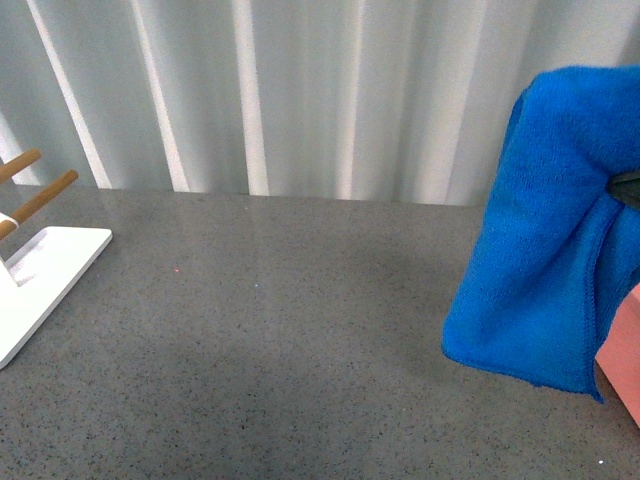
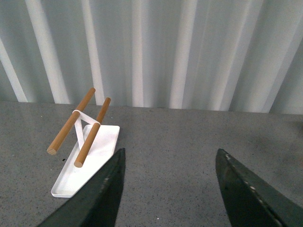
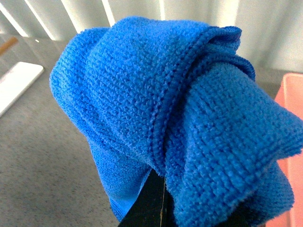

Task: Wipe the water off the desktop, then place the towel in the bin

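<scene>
**A:** What lies nearest in the front view?

**B:** A dark grey speckled surface [image 1: 280, 330] fills the lower half. At four o'clock, a salmon-pink corner of the bin [image 1: 625, 365] shows at the frame's edge.

**A:** Where is the towel?

**B:** The bright blue towel [image 1: 540, 260] hangs in the air at three o'clock. Its stitched lower hem drapes in front of the bin's corner. The right gripper [image 3: 163, 208] pinches the towel, and bunched folds hide most of its fingers.

**A:** And the other arm?

**B:** The left gripper [image 2: 170, 156] is spread wide above the surface and holds nothing.

**A:** What sits farther back?

**B:** At nine o'clock there is a flat white stand [image 1: 40, 275] with slanted wooden pegs [image 1: 40, 200]. At twelve o'clock, a pale ribbed wall [image 1: 330, 90] closes off the view.
</scene>
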